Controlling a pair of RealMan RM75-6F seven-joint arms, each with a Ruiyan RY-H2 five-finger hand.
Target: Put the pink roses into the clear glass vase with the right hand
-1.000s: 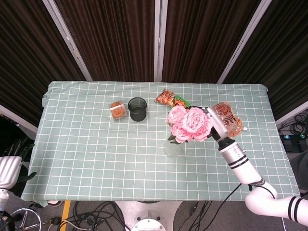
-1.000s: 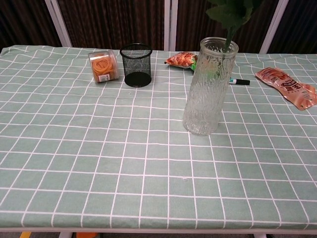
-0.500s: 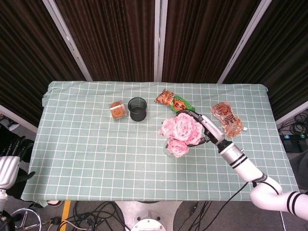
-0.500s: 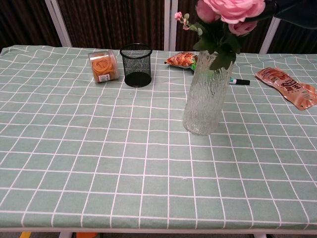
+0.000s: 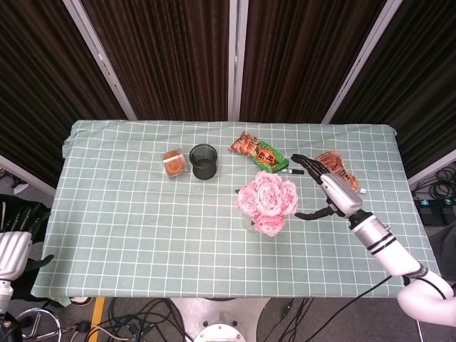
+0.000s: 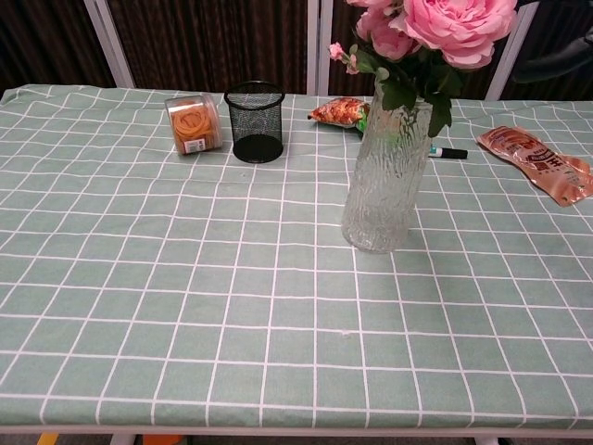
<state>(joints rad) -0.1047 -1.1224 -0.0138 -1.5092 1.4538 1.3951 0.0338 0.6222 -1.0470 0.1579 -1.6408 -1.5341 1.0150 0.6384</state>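
Observation:
The pink roses [image 5: 267, 199] stand with their stems down in the clear glass vase [image 6: 384, 176]; the blooms [image 6: 445, 23] top the rim in the chest view. From the head view the flowers hide nearly all of the vase. My right hand [image 5: 324, 189] is just to the right of the bouquet, apart from it, fingers spread and holding nothing. My left hand [image 5: 14, 217] hangs off the table's left side at the frame edge, and its fingers are too dark to read.
A black mesh pen cup [image 5: 204, 161] and an orange round container [image 5: 174, 162] stand at the back left. A snack packet [image 5: 258, 148], a marker pen [image 6: 447, 151] and an orange pouch [image 5: 340, 174] lie behind and to the right of the vase.
The roses went down into the vase. My right hand let go of them and drew away to the right with its fingers spread.

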